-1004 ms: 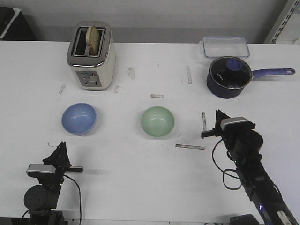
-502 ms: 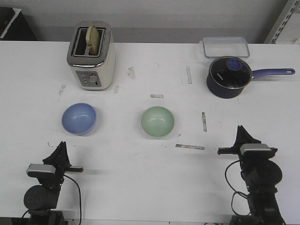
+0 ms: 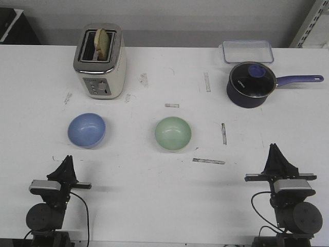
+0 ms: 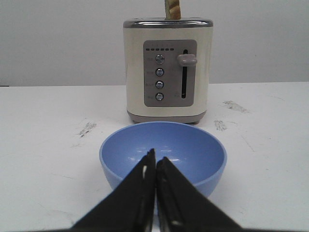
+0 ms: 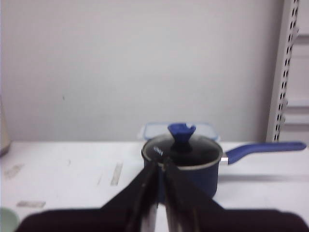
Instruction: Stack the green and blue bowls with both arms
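The blue bowl sits on the white table at the left, open side up and empty. The green bowl stands apart from it near the middle. My left gripper is low at the front left, just short of the blue bowl, its jaws shut with nothing between them. My right gripper is at the front right, well to the right of the green bowl, also shut and empty. A sliver of the green bowl shows in the right wrist view.
A cream toaster with a slice of bread stands behind the blue bowl. At the back right are a dark navy saucepan with a glass lid and long handle, and a clear plastic container. Tape marks dot the table.
My right arm has pulled back from beside the green bowl to the front right edge of the table, turning to face forward. The left arm and both bowls have not moved.
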Tool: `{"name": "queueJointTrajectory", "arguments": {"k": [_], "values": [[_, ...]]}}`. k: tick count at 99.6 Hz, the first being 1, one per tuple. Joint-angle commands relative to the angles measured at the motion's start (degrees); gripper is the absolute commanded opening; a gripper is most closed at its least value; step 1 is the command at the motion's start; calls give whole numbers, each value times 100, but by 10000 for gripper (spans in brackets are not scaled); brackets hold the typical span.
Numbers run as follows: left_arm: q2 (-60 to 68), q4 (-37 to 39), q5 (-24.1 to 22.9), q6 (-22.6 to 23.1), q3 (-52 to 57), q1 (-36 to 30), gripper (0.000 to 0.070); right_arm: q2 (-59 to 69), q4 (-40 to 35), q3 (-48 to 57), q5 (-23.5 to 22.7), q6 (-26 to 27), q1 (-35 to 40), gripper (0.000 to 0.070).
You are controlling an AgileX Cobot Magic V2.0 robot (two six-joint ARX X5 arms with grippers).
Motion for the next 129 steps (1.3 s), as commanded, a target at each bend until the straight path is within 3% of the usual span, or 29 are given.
{"name": "queueJointTrajectory", "arguments": {"k": [1, 79, 104, 129], "values": [[-11, 70, -15, 9, -125, 7, 3, -63, 103, 22, 13, -28, 13, 13], [-11, 210, -20, -50, -81, 7, 2, -188, 118, 24, 11, -28, 13, 13], [201, 173, -20, 52, 376, 7, 2, -188, 118, 24, 11, -28, 13, 13], [1008, -439, -20, 59, 1165, 7, 2, -188, 118, 24, 11, -28, 13, 13]]}}
